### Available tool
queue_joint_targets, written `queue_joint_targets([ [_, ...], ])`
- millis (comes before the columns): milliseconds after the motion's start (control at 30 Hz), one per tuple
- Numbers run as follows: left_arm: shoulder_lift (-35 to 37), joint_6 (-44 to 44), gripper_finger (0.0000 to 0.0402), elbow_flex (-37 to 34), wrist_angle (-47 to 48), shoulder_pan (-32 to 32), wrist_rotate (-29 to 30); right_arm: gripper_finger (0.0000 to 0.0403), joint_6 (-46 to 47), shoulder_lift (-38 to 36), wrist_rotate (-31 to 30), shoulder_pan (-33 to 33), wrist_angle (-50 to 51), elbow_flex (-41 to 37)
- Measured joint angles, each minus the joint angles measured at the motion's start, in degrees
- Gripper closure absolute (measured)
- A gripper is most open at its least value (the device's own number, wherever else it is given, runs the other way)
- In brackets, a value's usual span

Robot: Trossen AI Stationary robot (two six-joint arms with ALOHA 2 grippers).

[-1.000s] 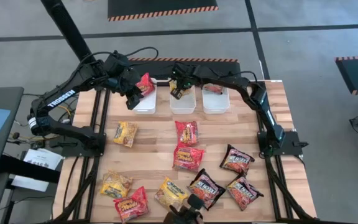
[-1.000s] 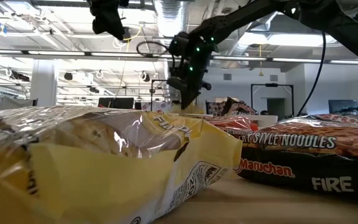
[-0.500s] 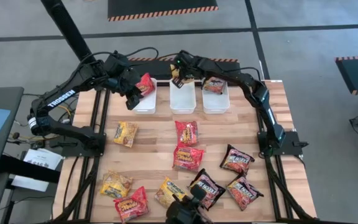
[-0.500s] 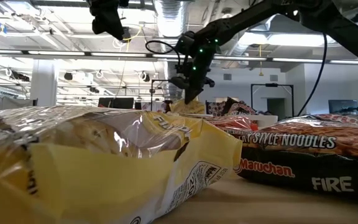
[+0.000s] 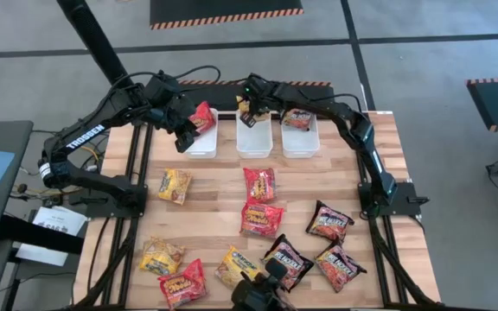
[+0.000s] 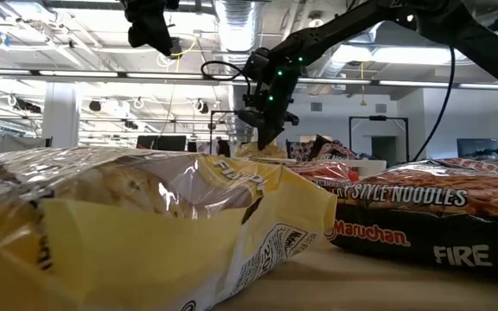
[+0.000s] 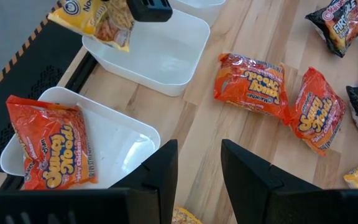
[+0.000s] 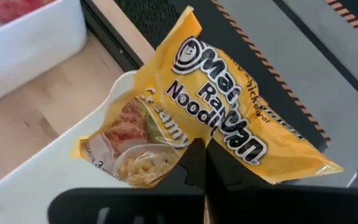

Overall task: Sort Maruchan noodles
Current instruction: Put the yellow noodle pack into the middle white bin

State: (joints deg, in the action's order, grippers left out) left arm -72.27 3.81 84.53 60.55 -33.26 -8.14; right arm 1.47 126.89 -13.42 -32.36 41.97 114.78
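Observation:
My right gripper point(image 5: 249, 114) is shut on a yellow Maruchan noodle packet point(image 8: 210, 118), held above the far end of the middle white tub point(image 5: 254, 138). The packet point(image 7: 98, 22) dangles over that tub point(image 7: 148, 56). My left gripper point(image 7: 197, 177) stands open with nothing between its fingers, above the near end of the left tub point(image 5: 201, 142). A red packet point(image 7: 48, 149) lies in that tub. The right tub point(image 5: 300, 142) holds a reddish packet point(image 5: 296, 119). Several red, yellow and dark packets lie flat on the table. My right gripper pinches the yellow packet's edge point(image 8: 194, 146) between its two shut fingers. The fingers slant down from the table's right side. The packet hangs below them, clear of the middle tub point(image 8: 55, 180).
Loose packets lie across the table's middle and near part: a yellow one point(image 5: 174, 185), two red point(image 5: 259, 183) point(image 5: 261, 218), dark ones point(image 5: 329, 221) point(image 5: 286, 259), more yellow and red near the front edge point(image 5: 182, 282). The three tubs line the far edge.
My right gripper has carried the yellow packet a little toward the table's far edge, from the middle tub's centre to above its far end. The packet still hangs below the shut fingers.

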Motion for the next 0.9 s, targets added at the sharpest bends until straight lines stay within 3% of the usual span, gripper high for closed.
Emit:
queue_joint_targets([
  [567,0.0,0.0,0.0294,0.0,0.2,0.0,0.0,0.0295,0.0,0.0,0.0,0.1,-0.4,0.0],
  [900,0.0,0.0,0.0294,0.0,0.6,0.0,0.0,0.0273,1.9,0.0,-0.1,0.9,2.5,0.0],
])
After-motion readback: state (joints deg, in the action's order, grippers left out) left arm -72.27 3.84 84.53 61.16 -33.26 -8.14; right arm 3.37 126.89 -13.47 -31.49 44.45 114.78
